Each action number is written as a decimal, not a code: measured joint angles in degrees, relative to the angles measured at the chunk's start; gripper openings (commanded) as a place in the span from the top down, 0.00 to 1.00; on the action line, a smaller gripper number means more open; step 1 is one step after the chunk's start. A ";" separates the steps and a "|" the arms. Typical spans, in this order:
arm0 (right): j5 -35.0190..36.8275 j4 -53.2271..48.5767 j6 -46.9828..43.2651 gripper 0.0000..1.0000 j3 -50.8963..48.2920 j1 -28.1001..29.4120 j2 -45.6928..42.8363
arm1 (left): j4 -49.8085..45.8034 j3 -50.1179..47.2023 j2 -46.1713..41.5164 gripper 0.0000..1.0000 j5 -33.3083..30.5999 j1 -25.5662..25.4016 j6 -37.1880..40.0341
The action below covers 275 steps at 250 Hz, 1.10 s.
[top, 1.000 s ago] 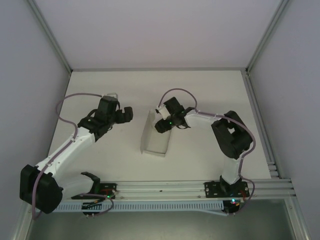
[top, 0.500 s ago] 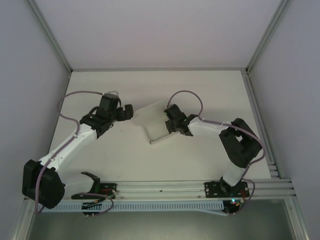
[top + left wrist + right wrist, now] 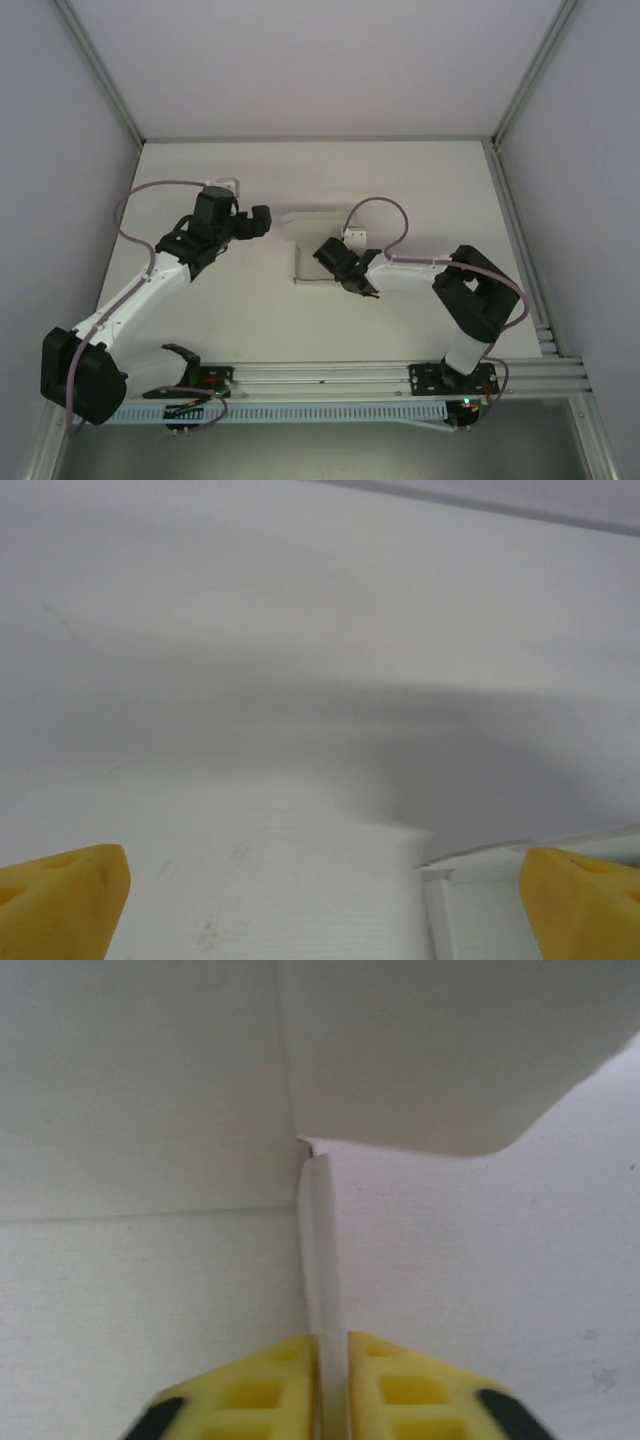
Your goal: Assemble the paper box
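Note:
The paper box (image 3: 308, 238) is a pale white creased card lying mid-table, low and partly folded. My right gripper (image 3: 336, 258) sits at its near right side. In the right wrist view its yellow fingers (image 3: 258, 1392) stand close together on a thin upright panel of the paper box (image 3: 322, 1250), with a rounded flap (image 3: 430, 1060) beyond. My left gripper (image 3: 260, 222) hovers just left of the card, open wide. In the left wrist view its yellow fingertips (image 3: 62, 898) sit far apart with bare table between them, and a corner of the paper box (image 3: 490, 910) lies by the right one.
The white table (image 3: 420, 190) is walled by grey panels on three sides, with an aluminium rail (image 3: 330, 375) along the near edge by both arm bases. Purple cables loop over each arm.
The paper box turned on the table. The right gripper moved nearer and right with it and closed in. The left gripper shifted slightly toward the card.

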 measured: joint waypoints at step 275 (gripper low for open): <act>-44.35 -2.93 -59.76 0.52 8.68 -23.69 -11.96 | -6.16 13.53 25.09 0.56 26.16 -1.36 40.41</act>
